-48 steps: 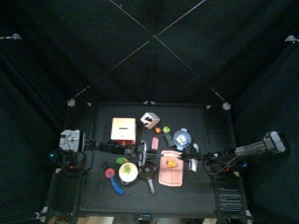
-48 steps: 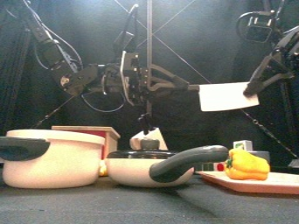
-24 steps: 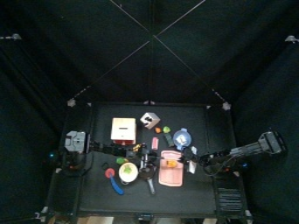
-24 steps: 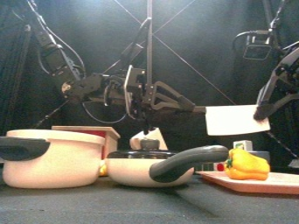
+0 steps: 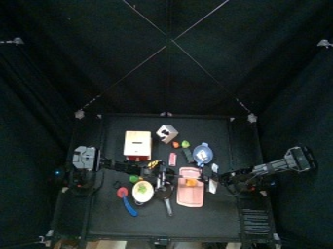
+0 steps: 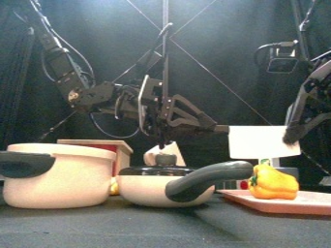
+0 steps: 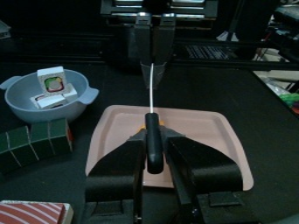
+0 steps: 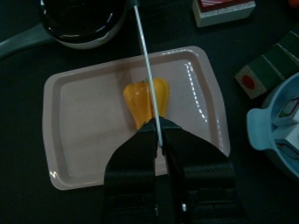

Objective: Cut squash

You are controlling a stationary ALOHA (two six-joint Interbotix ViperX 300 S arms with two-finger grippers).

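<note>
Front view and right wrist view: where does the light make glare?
Front view: the knife blade catches the light and looks almost white against the dark background. Right wrist view: the pink board is evenly lit, with what seems a pale streak near its rim beside the squash.

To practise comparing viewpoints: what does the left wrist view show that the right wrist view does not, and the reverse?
Only the left wrist view shows the right gripper head-on. Only the right wrist view shows the squash from above and the black pan. Both show the pink board with the knife edge-on over it.
</note>
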